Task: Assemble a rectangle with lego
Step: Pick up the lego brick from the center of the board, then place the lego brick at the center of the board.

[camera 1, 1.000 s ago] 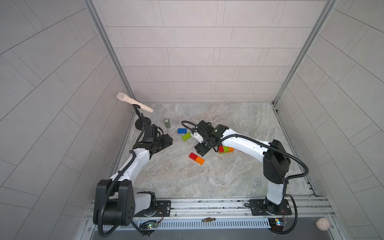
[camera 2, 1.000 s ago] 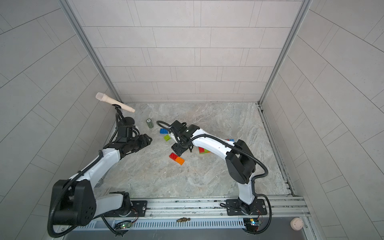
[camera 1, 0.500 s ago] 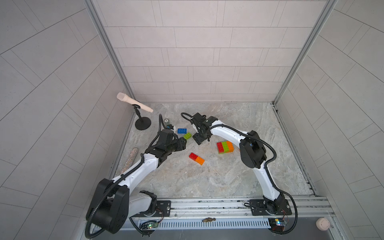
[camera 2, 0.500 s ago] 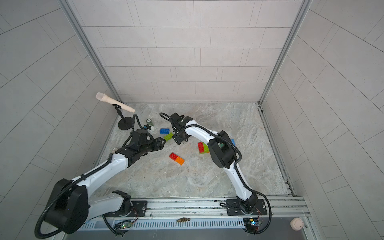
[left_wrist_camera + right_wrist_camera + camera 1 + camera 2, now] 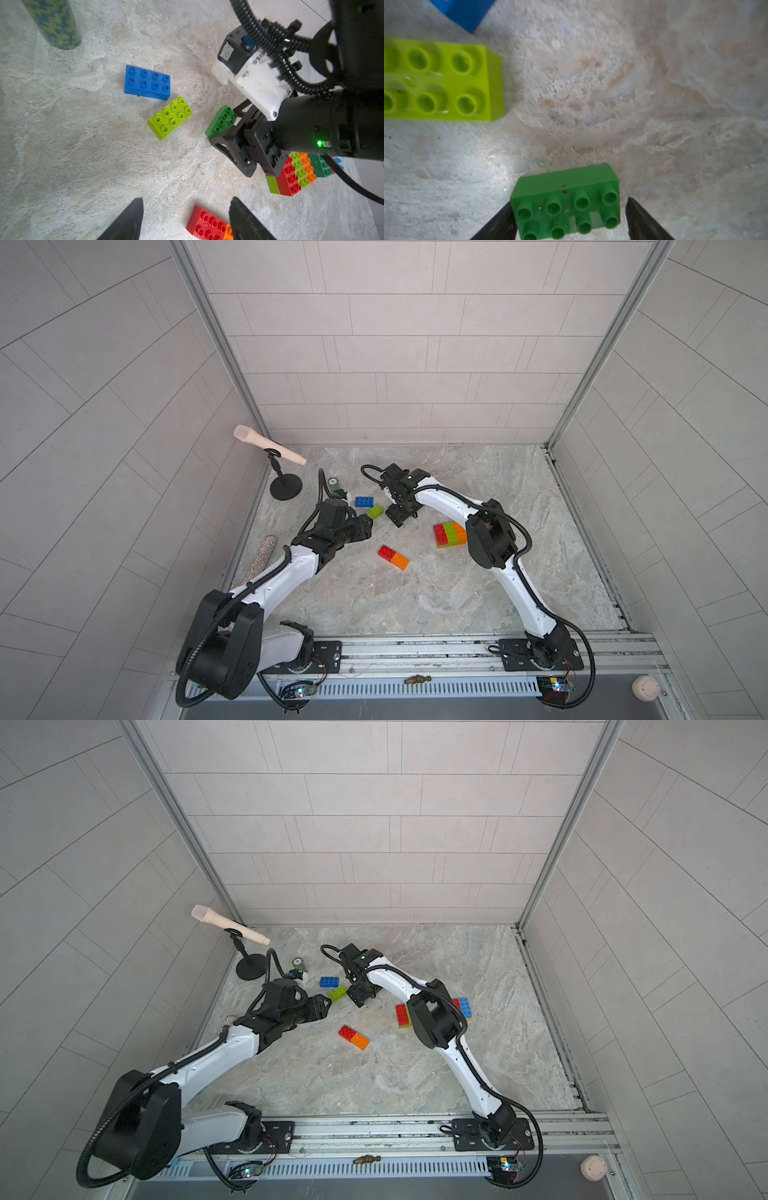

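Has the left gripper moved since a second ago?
Yes. In a top view the left gripper has shifted away from the microphone stand's base and toward the lime brick, almost reaching it.

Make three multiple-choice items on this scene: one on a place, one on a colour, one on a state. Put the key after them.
1. The lime brick lies:
A. stacked on another brick
B. flat on the floor, beside the blue brick
C. leaning against the wall

2. In the loose pair, the brick joined to the orange brick is:
A. blue
B. red
C. yellow

3. The left gripper is:
A. open and empty
B. shut on a brick
C. shut with nothing in it

Key:
1 B: the left wrist view shows it studs up on the floor next to the blue one.
2 B: in both top views the red brick adjoins the orange end to end.
3 A: its fingers stand apart with nothing held between them.
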